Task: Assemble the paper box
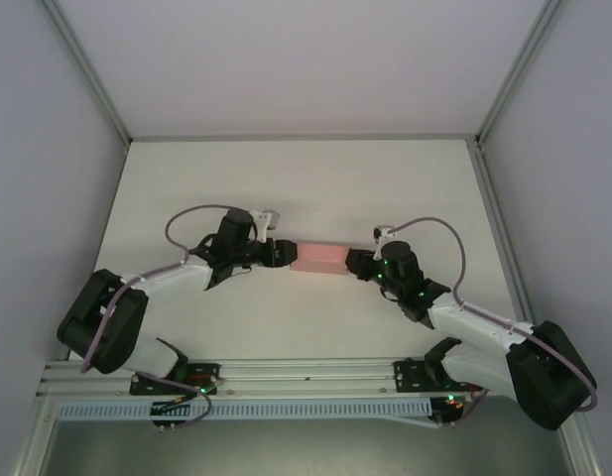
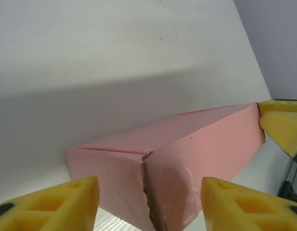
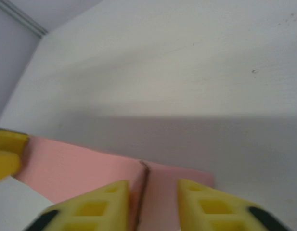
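Note:
The pink paper box (image 1: 317, 257) lies folded up on the white table (image 1: 306, 188), its long axis running left to right between both arms. My left gripper (image 1: 282, 254) is at its left end, open. In the left wrist view the yellow fingers (image 2: 57, 204) stand wide apart either side of the box's end (image 2: 167, 187), where a seam between two flaps shows. My right gripper (image 1: 353, 262) is at the right end. Its fingers (image 3: 215, 207) are a little apart, straddling the box's corner seam (image 3: 143, 178), not closed on it.
Grey walls (image 1: 48, 149) enclose the table on three sides. An aluminium rail (image 1: 306, 372) with both arm bases runs along the near edge. Bare white table lies behind the box.

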Tool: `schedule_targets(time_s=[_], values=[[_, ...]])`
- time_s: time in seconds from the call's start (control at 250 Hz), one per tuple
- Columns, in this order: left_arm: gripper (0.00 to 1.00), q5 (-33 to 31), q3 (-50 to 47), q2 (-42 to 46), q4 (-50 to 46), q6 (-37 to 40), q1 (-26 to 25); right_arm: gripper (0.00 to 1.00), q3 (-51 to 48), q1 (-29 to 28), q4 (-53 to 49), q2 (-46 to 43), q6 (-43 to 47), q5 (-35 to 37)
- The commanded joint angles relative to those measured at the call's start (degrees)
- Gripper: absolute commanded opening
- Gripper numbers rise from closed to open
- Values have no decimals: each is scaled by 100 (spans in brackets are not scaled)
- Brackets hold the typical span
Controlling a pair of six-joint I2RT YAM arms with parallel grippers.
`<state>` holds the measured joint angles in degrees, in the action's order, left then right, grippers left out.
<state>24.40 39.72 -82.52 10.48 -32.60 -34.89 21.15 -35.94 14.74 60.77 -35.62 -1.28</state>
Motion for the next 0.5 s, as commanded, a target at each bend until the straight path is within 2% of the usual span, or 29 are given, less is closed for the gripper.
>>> schedule_targets(time_s=[0.0, 0.06, 0.084, 0.1, 0.16, 0.208, 0.272, 0.323, 0.419, 0.495], values=[[67, -162, 627, -14, -757, 345, -27, 47, 414, -27, -1404, -97, -84, 173], [81, -297, 947, -2, -966, 481, -18, 53, 759, -15, -1749, -83, -40, 273], [96, -364, 1075, 7, -1056, 534, -19, 56, 971, -10, -1886, -58, 11, 330], [99, -401, 1157, 16, -1111, 570, -22, 57, 1091, -3, -1988, -38, 53, 361], [100, -550, 1429, 84, -1321, 723, 3, 60, 1505, 4, -2359, 15, 195, 464], [100, -696, 1628, 121, -1517, 796, 32, 66, 1828, 34, -2615, 78, 289, 571], [100, -970, 1841, 209, -1803, 860, 121, 81, 2191, 105, -2895, 152, 558, 608], [100, -1215, 1953, 311, -2046, 892, 216, 99, 2419, 164, -2968, 236, 1051, 372], [100, -1657, 1944, 598, -2325, 903, 455, 100, 2799, 220, -3109, 453, 2407, -454], [100, -1891, 1773, 896, -2451, 854, 717, 100, 3126, 212, -3493, 717, 3868, -1528]])
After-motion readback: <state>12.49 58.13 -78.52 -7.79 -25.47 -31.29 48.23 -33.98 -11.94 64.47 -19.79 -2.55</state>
